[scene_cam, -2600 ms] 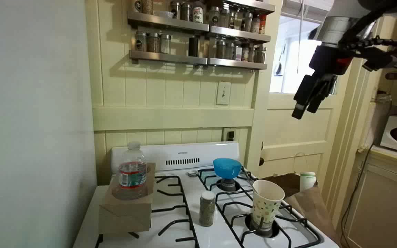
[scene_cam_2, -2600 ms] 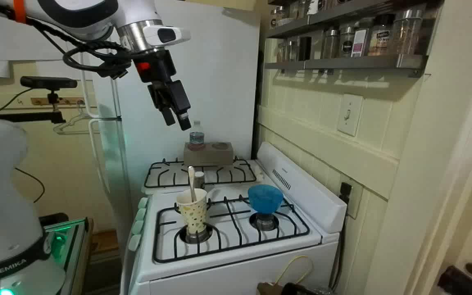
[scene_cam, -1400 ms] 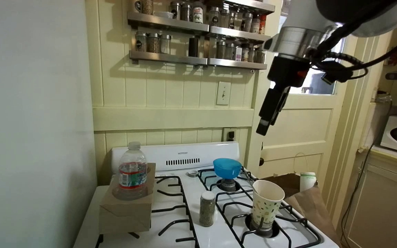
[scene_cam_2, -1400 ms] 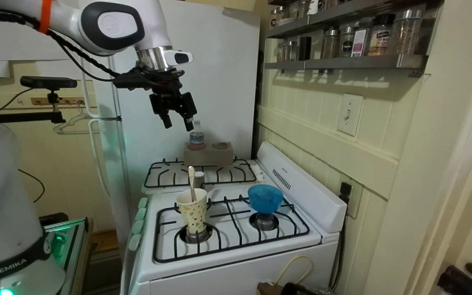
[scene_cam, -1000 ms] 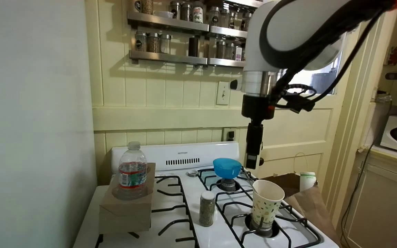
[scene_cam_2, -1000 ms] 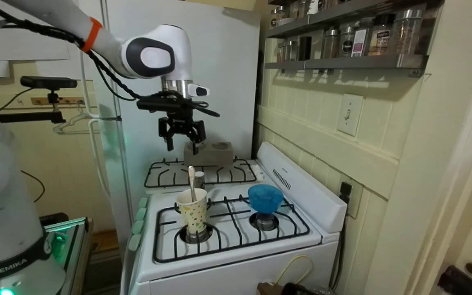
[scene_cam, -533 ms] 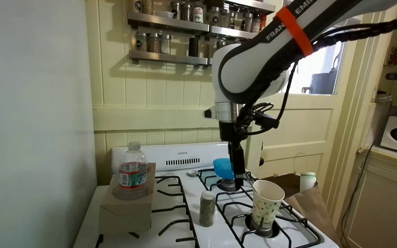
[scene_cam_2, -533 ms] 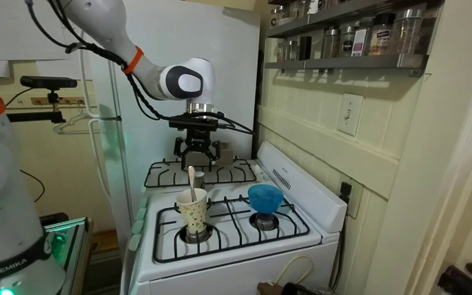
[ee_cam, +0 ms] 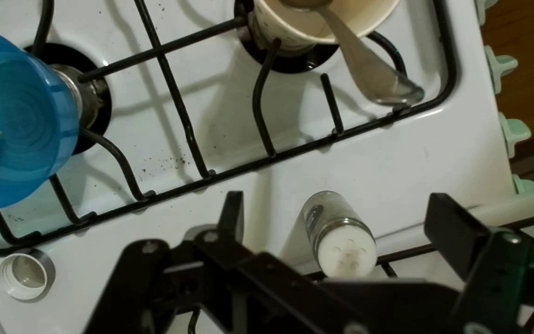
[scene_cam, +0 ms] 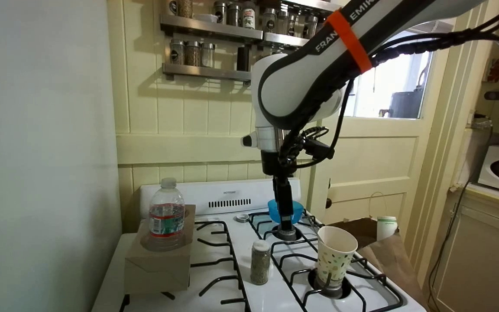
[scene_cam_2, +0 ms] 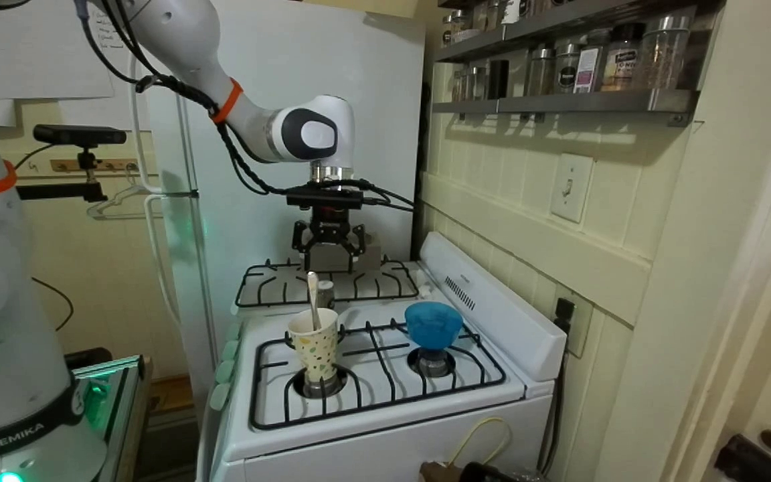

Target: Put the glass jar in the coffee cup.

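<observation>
The glass jar (scene_cam: 260, 264) stands upright on the white stove top between the burner grates. It has a white top and greyish-green contents; it also shows in an exterior view (scene_cam_2: 326, 293) and in the wrist view (ee_cam: 325, 211). The cream patterned coffee cup (scene_cam: 336, 255) stands upright on a burner, also in an exterior view (scene_cam_2: 315, 345) and cut off in the wrist view (ee_cam: 290, 23). A spoon (ee_cam: 369, 69) leans in it. My gripper (scene_cam_2: 328, 264) points down, open and empty, above the stove. In the wrist view the jar appears between its spread fingers, apart from both.
A blue bowl (scene_cam_2: 434, 325) sits on the back burner. A plastic bottle (scene_cam: 167, 221) stands on a cardboard box (scene_cam: 158, 273). A small white cap ring (ee_cam: 26, 277) lies on the stove. Black grates (scene_cam_2: 372, 402) rise around the burners. Spice shelves (scene_cam: 212, 71) hang on the wall.
My arm has swung in from high up and come down over the stove, the gripper turning to point straight down. In the last half second it moved only slightly. Jar and cup have not moved.
</observation>
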Controlling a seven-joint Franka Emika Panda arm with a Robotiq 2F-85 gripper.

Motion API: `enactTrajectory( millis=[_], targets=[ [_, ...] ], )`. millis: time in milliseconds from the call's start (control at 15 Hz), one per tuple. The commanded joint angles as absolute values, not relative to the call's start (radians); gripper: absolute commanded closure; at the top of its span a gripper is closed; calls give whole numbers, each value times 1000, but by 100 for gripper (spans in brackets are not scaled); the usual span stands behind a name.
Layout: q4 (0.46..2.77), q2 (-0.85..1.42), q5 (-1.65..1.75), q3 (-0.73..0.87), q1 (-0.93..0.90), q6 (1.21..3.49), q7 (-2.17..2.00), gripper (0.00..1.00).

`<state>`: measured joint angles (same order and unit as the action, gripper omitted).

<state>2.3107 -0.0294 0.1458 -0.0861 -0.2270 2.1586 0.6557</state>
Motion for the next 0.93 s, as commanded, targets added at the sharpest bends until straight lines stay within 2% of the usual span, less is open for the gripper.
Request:
enactTrajectory(
  millis=[0,467,800,867],
  targets=[
    [2288,48,122,-123,-210,2218,672,0],
    [2244,191,178,-194,-220,2354,570,0],
    [2253,177,197,-198,-210,2363,485,8],
    [2250,178,203,-197,-210,2356,470,14]
  ],
)
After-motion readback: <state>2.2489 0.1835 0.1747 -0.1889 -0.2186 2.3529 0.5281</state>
